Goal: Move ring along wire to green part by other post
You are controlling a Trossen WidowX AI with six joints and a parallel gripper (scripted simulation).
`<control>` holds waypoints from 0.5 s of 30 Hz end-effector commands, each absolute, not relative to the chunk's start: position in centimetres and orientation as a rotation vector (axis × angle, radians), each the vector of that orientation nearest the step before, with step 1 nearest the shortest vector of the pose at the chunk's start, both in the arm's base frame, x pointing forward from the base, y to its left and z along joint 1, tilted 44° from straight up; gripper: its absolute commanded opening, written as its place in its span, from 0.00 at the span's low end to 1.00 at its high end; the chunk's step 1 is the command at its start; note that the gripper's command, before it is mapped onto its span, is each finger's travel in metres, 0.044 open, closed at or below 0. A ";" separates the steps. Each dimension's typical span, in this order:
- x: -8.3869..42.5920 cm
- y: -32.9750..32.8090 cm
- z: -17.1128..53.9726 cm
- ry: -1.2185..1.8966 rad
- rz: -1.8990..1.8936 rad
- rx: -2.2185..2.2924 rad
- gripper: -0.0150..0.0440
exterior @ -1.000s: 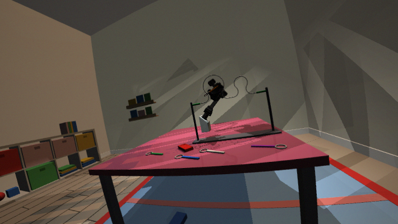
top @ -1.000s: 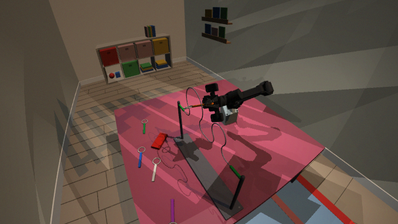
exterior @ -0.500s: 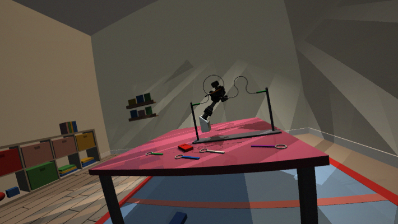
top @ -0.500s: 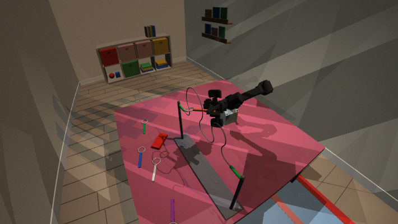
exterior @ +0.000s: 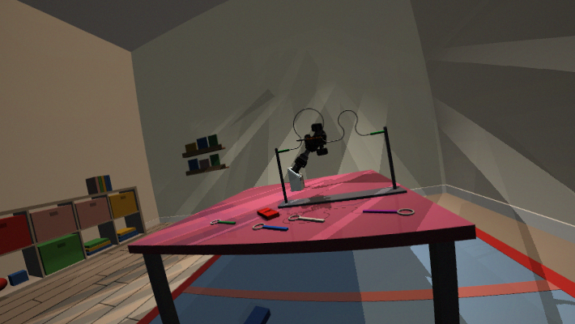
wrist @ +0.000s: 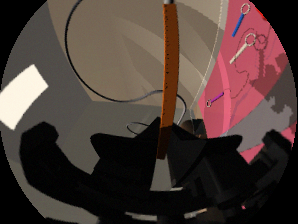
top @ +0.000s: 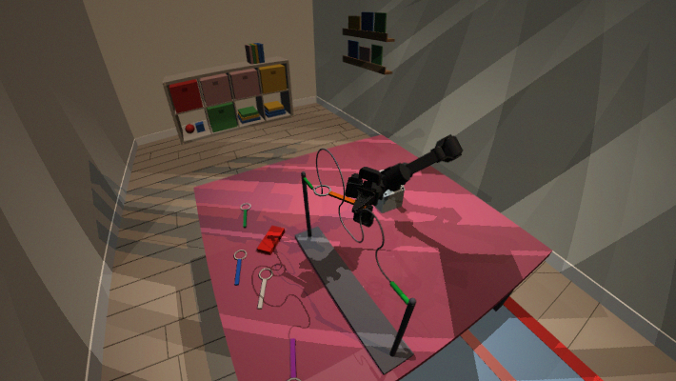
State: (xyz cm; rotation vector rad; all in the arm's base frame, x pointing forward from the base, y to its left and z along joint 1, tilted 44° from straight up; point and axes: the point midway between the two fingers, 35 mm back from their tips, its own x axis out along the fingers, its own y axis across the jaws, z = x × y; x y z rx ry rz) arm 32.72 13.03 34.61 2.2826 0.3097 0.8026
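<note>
The ring [top: 329, 192] [exterior: 300, 140] is around the thin grey wire [top: 382, 235] [exterior: 308, 108] [wrist: 66, 40], just beyond the green part [top: 308, 183] [exterior: 283, 150] at the far post [top: 307, 210] [exterior: 281, 176] in the top view. Whether it touches the grey wire is too small to tell. My gripper [top: 357, 202] [exterior: 317, 139] [wrist: 161, 120] is shut on the orange handle [top: 339, 195] [wrist: 170, 65]. Grey wire passes close to the fingers in the top and exterior views; the exact gap is unclear. The other green part [top: 399, 291] [exterior: 377, 132] meets the near post [top: 402, 329] [exterior: 389, 158].
The posts stand on a grey base [top: 352, 295]. On the pink table lie a red block [top: 271, 239] [exterior: 268, 213] and ring tools with green [top: 245, 219], blue [top: 238, 272], white [top: 262, 293] and purple [top: 292, 357] handles. The wire's big loop rises beside the gripper.
</note>
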 end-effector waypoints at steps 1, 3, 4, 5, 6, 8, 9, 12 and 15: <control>32.6 14.1 33.3 0.330 0.788 2.173 0.00; 32.6 14.5 32.6 0.338 0.782 2.123 0.00; 32.6 14.7 32.3 0.342 0.778 2.098 0.00; 32.5 14.9 32.0 0.346 0.775 2.073 0.00; 32.5 15.1 31.7 0.350 0.771 2.048 0.00; 32.5 15.5 31.0 0.358 0.764 1.998 0.00; 32.5 15.7 30.7 0.362 0.760 1.973 0.00; 32.5 16.1 29.8 0.365 0.742 1.909 0.00; 32.9 16.7 29.0 0.347 0.701 1.856 0.00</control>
